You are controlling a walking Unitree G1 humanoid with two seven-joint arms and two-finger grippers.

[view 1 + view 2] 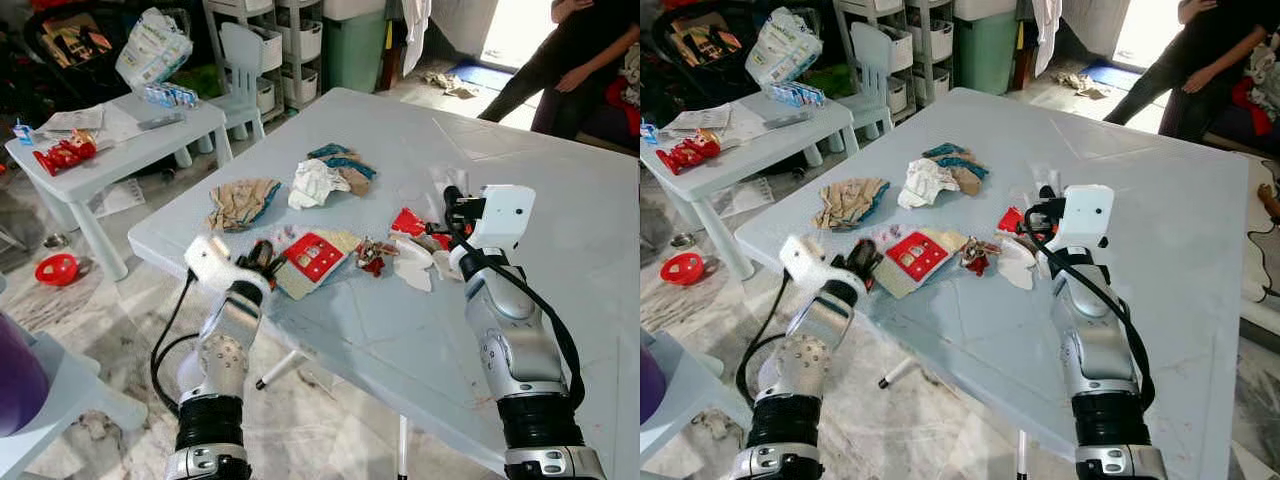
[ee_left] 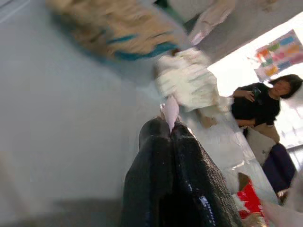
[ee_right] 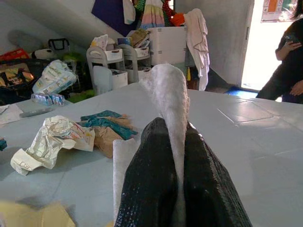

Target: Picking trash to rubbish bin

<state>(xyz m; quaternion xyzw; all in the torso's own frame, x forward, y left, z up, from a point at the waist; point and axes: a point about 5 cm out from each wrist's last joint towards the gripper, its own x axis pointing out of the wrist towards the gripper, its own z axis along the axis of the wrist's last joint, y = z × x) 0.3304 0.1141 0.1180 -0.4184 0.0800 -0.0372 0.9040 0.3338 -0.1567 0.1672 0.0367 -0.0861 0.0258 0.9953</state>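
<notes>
Here the right claw [image 3: 173,189] pinches a white wrapper [image 3: 169,94]; the left claw [image 2: 170,137], near the table edge [image 1: 180,265], nips a pale scrap [image 2: 170,111].

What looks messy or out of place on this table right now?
Trash is strewn across the grey table: a crumpled brown bag, white paper, a flattened red carton and torn wrappers. A red toy lies on the floor.
</notes>
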